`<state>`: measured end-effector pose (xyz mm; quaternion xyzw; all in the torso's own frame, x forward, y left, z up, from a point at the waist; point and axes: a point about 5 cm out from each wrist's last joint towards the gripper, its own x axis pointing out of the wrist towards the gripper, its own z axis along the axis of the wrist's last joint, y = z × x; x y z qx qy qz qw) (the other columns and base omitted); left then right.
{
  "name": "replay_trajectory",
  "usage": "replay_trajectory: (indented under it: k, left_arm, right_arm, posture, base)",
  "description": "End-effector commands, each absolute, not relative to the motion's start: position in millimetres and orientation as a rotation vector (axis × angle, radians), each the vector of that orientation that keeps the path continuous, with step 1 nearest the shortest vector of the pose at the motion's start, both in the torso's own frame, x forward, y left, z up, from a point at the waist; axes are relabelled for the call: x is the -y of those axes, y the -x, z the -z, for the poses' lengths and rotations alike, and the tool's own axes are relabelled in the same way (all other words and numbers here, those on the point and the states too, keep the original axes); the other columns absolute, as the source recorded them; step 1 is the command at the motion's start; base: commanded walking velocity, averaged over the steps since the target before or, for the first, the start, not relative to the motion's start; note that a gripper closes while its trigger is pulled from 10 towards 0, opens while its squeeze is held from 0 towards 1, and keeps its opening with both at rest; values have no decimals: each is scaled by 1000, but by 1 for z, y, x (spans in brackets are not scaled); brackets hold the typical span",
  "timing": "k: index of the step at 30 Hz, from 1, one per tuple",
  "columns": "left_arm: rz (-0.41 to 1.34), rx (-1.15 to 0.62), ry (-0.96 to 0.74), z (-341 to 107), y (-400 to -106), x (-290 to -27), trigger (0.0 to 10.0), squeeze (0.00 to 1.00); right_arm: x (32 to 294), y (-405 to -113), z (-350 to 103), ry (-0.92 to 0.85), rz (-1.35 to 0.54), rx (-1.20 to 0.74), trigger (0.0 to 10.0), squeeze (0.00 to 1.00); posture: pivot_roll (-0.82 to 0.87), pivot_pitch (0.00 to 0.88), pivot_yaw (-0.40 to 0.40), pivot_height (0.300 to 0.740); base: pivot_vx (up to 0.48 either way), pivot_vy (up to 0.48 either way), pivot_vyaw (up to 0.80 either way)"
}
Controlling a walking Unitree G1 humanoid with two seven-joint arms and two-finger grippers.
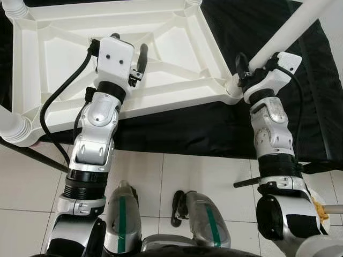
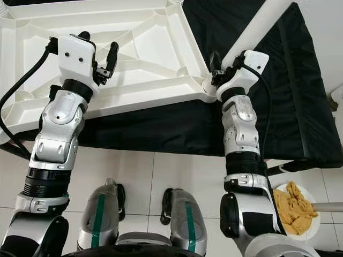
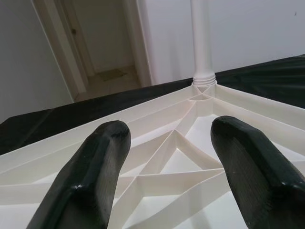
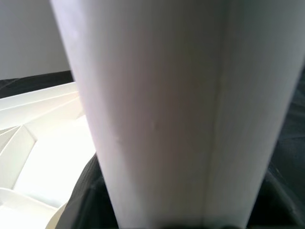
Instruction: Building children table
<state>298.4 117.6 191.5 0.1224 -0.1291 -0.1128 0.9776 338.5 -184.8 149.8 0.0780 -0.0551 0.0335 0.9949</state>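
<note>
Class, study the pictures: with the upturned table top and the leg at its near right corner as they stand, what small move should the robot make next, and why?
Probably turn the white leg further into its corner socket. The right gripper is shut on the leg just above that socket, while the left gripper hovers open over the table top.

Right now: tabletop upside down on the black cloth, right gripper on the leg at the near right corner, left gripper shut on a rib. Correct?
One error: the left gripper is not shut on a rib. The left wrist view shows its fingers open above the ribbed underside of the tabletop, gripping nothing. The rest holds: the right gripper is on the leg at the near right corner, over the black cloth.
</note>
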Motion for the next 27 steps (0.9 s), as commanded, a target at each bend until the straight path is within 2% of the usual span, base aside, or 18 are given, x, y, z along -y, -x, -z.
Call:
replay_trajectory:
  k: [1,20,27]
  left_arm:
    - [206,269,-253,-194,-297,-117,10000,0]
    - [202,272,-252,-195,-296,-117,10000,0]
    - [199,274,-255,-196,-296,-117,10000,0]
  right_arm:
    - [186,-338,-131,-152,-65,-2,10000,0]
    - [189,-353,-126,-178,-70,-129,10000,0]
    - [185,-354,-130,-79,-108,-86,10000,0]
  posture:
    - [135,51,-61,740]
    - [140,37,-67,740]
    - [145,33,-73,740]
  base:
    - [0,0,0]
    - [0,0,0]
    - [0,0,0]
